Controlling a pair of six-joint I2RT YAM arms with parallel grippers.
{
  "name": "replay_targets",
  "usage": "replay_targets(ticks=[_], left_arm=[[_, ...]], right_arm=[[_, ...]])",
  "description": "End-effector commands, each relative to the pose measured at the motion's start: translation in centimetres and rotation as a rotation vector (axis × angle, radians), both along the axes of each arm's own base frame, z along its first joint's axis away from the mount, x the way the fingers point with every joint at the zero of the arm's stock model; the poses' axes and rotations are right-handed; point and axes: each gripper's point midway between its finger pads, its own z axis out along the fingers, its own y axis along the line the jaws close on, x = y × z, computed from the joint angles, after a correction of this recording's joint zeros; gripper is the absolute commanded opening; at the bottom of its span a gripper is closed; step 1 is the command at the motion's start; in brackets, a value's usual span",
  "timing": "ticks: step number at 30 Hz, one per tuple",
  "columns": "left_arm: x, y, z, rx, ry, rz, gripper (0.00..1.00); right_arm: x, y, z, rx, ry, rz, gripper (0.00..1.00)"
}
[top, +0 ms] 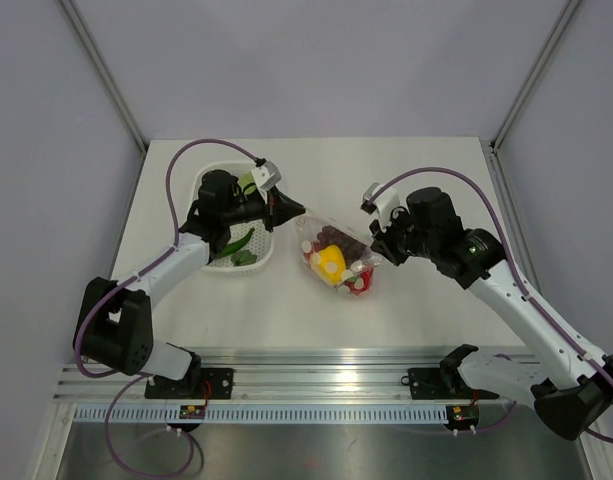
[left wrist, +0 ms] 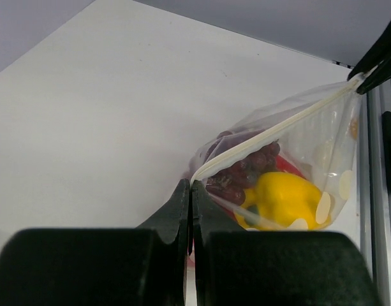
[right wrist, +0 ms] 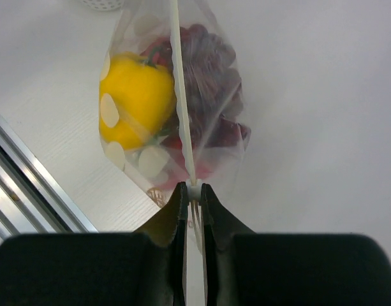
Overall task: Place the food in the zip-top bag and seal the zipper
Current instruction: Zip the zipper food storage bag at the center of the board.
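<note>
A white table point(top: 406, 170) fills the cell between pale grey walls, with an aluminium rail point(top: 316, 370) along its 6 o'clock edge. Near the middle lies the zip-top bag point(top: 336, 258), stretched between both arms. The left gripper point(left wrist: 191, 188) pinches the zipper point(left wrist: 272, 131) at the bag's 10 o'clock corner in the top view, its jaws pressed together on the pale strip. The right gripper point(right wrist: 192, 189) does the same at the 3 o'clock corner, jaws narrowed onto the strip's other end. The strip runs taut and straight between the two pinch points, and in both wrist views it looks like one closed line, though whether it is fully sealed I cannot tell. Inside the bag sits the food: a yellow pepper point(right wrist: 134, 95) beside a dark purple grape bunch point(right wrist: 208, 70), with a red piece point(right wrist: 214, 137) below them. At the bag's 9 o'clock stands a white slotted basket point(top: 231, 270), partly under the left arm, holding green pieces point(top: 236, 243).
</note>
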Motion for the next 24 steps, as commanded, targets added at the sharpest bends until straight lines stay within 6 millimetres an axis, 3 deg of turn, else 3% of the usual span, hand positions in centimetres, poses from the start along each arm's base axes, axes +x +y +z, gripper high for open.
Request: replay_targets(ticks=[1,8,14,17,18,20,21,23,24], left_arm=[[3.3,2.5,4.2,-0.026,-0.15,0.145,0.0],[4.0,3.4,4.5,-0.031,-0.135,0.168,0.0],[4.0,3.1,4.8,-0.045,-0.135,0.152,0.0],[3.9,2.5,5.5,-0.097,-0.084,0.138,0.0],[3.8,2.2,6.0,-0.115,-0.084,0.121,0.0],[4.2,1.4,6.5,-0.148,-0.073,0.102,0.0],[4.6,1.0,7.7,-0.161,-0.089,0.095,0.0],[5.4,0.1,8.0,-0.173,-0.076,0.079,0.0],[5.8,-0.3,9.6,-0.189,-0.11,0.066,0.0]], right_arm=[[-0.6,-2.4,0.2,-0.009,-0.013,-0.111,0.0],[-2.2,-4.4,-0.5,-0.004,-0.01,-0.182,0.0],[-2.5,-4.3,-0.5,0.028,-0.01,-0.197,0.0],[-0.3,-4.6,0.8,0.038,-0.088,-0.267,0.0],[1.0,-4.8,2.4,0.051,-0.152,-0.309,0.0],[2.9,-4.9,3.4,0.033,-0.212,-0.34,0.0],[4.4,-5.2,5.3,0.049,-0.285,-0.385,0.0],[6.7,-5.4,6.0,0.001,-0.333,-0.407,0.0],[8.3,-6.5,8.0,-0.025,-0.415,-0.465,0.0]])
